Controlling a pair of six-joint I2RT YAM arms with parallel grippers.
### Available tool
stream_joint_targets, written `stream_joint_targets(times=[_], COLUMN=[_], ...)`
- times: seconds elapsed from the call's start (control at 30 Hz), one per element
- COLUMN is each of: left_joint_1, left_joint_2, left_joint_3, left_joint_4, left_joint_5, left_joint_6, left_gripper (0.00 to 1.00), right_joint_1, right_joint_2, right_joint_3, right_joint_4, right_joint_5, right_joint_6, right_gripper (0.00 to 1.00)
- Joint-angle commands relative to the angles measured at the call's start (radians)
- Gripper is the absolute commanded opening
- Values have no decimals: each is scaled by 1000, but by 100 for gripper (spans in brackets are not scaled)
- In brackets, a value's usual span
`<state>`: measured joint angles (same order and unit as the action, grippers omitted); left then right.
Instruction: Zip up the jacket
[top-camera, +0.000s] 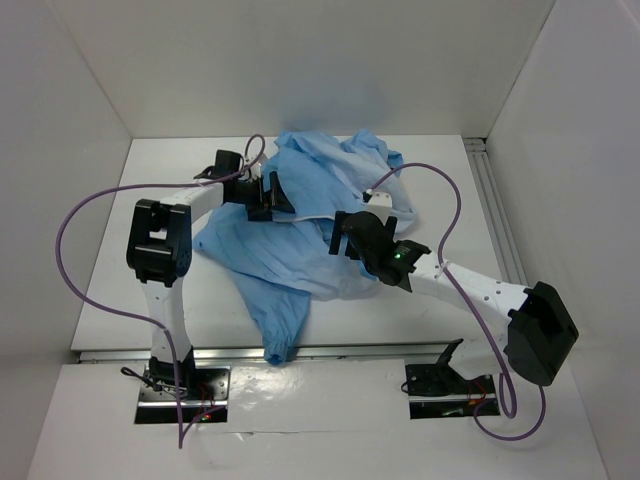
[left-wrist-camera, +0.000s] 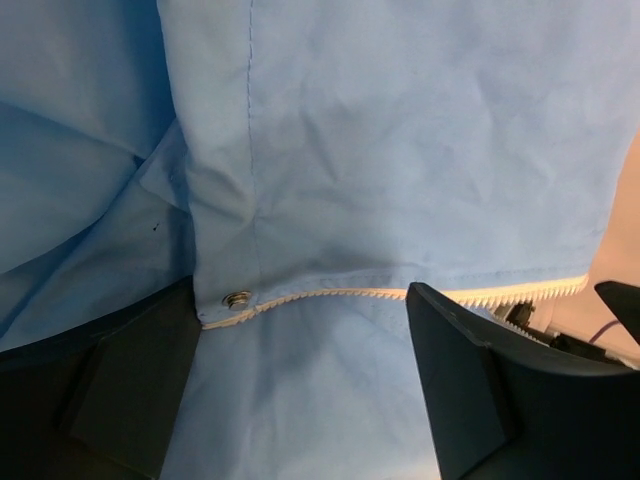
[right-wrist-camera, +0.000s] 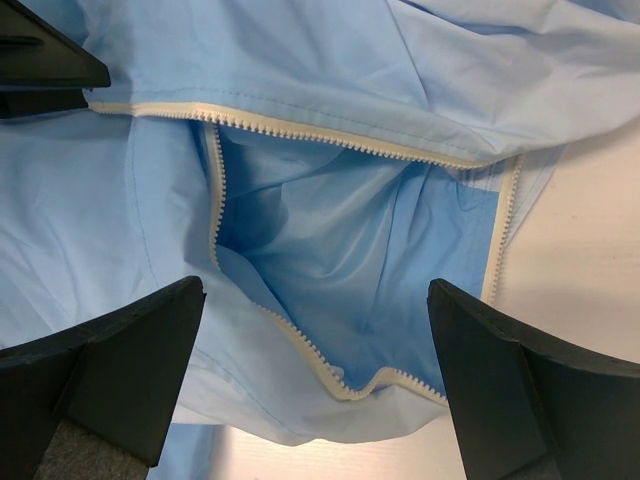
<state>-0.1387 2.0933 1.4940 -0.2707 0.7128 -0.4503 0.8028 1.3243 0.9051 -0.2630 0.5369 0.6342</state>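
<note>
The jacket (top-camera: 300, 265) lies crumpled mid-table (top-camera: 120, 310), its front unzipped. The left hand (top-camera: 268, 198), released, straddles one zipper tape (left-wrist-camera: 340, 293), which runs crosswise between its fingers beside a snap (left-wrist-camera: 237, 298). The right hand (top-camera: 348, 238), also released, hovers over the parted tapes (right-wrist-camera: 300, 130), which converge toward the left hand; no slider is visible.

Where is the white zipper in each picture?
Top view: the zipper is a thin pale line across the middle of the jacket.
Left wrist view: the zipper runs sideways low in the picture, starting by a metal snap.
Right wrist view: the zipper crosses the top and loops down around an opening.
Shared landmark: the blue jacket cloth around it shows in all three.
</note>
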Motion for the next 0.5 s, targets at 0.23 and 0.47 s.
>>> stream_joint_targets(times=[0.23,0.47], left_joint_1=[17,17], left_joint_2=[-59,-59], left_joint_3=[-3,-14], left_joint_4=[77,113], left_joint_5=[114,175], left_joint_6=[-24,-33], left_gripper=[72,57], right_joint_1=[10,10], right_joint_2=[-31,-31], right_joint_3=[26,17], right_joint_4=[-1,-1], right_joint_5=[12,12], right_joint_6=[-4,-4], right_gripper=[100,100])
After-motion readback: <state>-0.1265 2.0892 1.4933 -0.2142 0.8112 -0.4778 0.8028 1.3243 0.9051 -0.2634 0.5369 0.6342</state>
